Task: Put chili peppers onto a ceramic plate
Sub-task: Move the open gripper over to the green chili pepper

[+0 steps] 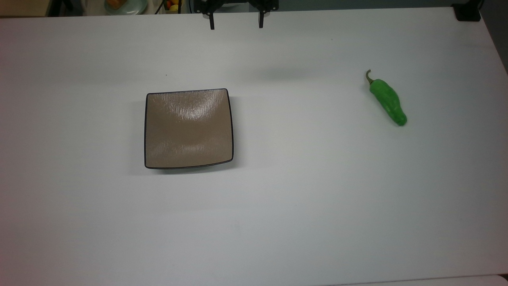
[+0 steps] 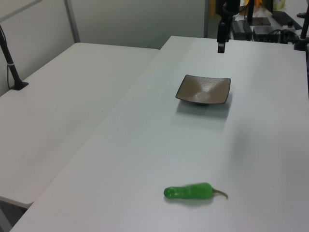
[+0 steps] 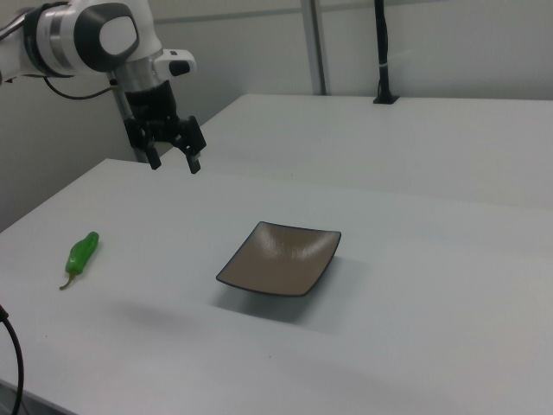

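**Top view: nothing done yet, pepper still to be picked**

Top view, near to far. Closest edge of the white table was bare. At mid depth sat the ceramic plate, approx 9 o'clock from table centre, nothing on it. Chili pepper lay flat at approx 3 o'clock, well apart from the plate, stem toward 11 o'clock, tip toward 5. Farthest, at 12 o'clock by the back edge, hung the gripper, fingers spread, holding nothing, above the table and near neither item.

Right view agreed: gripper up in the air w/ jaws apart, pepper on the table, plate bare.

Judgement: task at the start. Reach, grasp, carry and release onto the plate all remained.
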Available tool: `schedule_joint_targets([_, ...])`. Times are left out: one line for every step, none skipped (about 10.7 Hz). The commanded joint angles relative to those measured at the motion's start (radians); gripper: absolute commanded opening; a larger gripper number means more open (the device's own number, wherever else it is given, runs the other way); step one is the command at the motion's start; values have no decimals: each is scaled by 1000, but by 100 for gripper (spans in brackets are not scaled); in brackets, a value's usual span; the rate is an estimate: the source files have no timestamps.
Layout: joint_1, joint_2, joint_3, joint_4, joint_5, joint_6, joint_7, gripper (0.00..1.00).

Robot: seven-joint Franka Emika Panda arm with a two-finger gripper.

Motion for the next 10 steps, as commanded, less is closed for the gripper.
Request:
schedule_joint_targets([18, -32, -20, -36, 45, -3, -19, 100])
schedule_joint_targets([18, -29, -18, -36, 45, -3, -18, 100])
schedule_joint_targets([19, -27, -18, -36, 45, -3, -18, 100])
schedule_joint_targets([22, -24, -20, -36, 45, -2, -19, 100])
schedule_joint_targets([27, -15, -18, -35, 45, 1, -18, 100])
schedule_joint_targets([29, -15, -18, -33, 48, 1, -23, 100])
schedule_joint_targets([44, -6, -17, -30, 67, 3, -21, 100])
schedule_joint_targets([73, 16, -17, -24, 80, 4, -20, 100])
schedule_joint_targets([90, 34, -12, -10, 85, 7, -15, 100])
schedule_joint_targets([113, 48, 5, -2, 100, 10, -13, 100])
